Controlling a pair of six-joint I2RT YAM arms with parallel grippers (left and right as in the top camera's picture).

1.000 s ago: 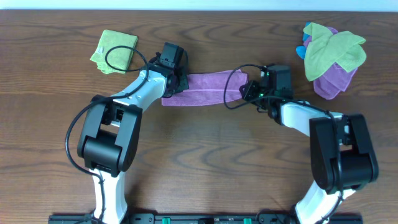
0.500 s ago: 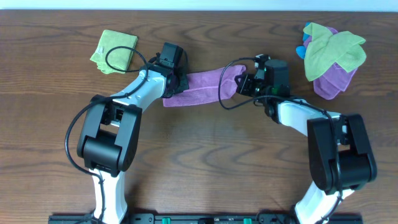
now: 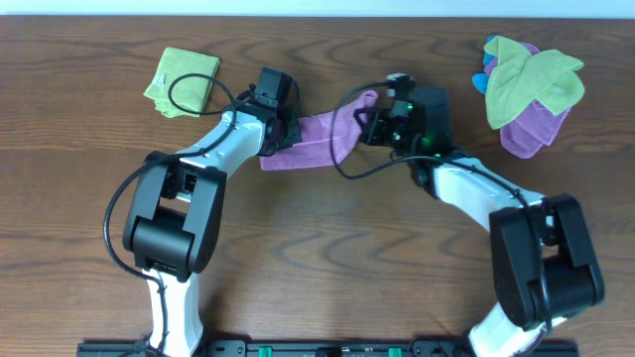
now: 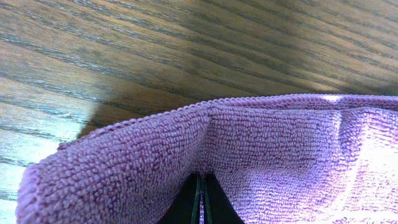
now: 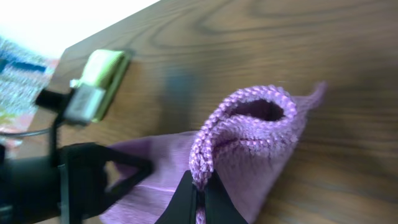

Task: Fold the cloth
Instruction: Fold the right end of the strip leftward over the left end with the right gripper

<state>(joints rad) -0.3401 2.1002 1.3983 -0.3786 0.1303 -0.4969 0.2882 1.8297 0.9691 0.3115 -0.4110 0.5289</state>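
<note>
The purple cloth [image 3: 310, 140] lies on the wooden table [image 3: 327, 258], stretched between the two grippers. Its left part rests flat on the wood, while its right end stands up in a curl that leans back over the flat part. At the cloth's left end, the left gripper [image 3: 270, 139] has its fingers pressed together on a fold of the fabric. In the left wrist view the dark fingertips [image 4: 194, 200] meet in a narrow wedge under a crease of the looped pile [image 4: 261, 155], with the cloth's hemmed edge running across just above them and bare wood beyond. At the cloth's right end, the right gripper [image 3: 365, 124] pinches the raised edge. In the right wrist view its fingertips [image 5: 186, 198] close on the hem, and the fabric [image 5: 249, 140] arches above them in an open loop, with the rest of the cloth trailing down to the table behind it. The dark body of the left arm [image 5: 74, 180] shows past the cloth's far end in that same view. Well to the left of the cloth, beyond the left gripper, sits a folded green cloth [image 3: 182, 81]. Well to the cloth's right, a loose pile of cloths [image 3: 526, 84] lies with a green one draped over a purple one and a bit of blue at its edge.
</note>
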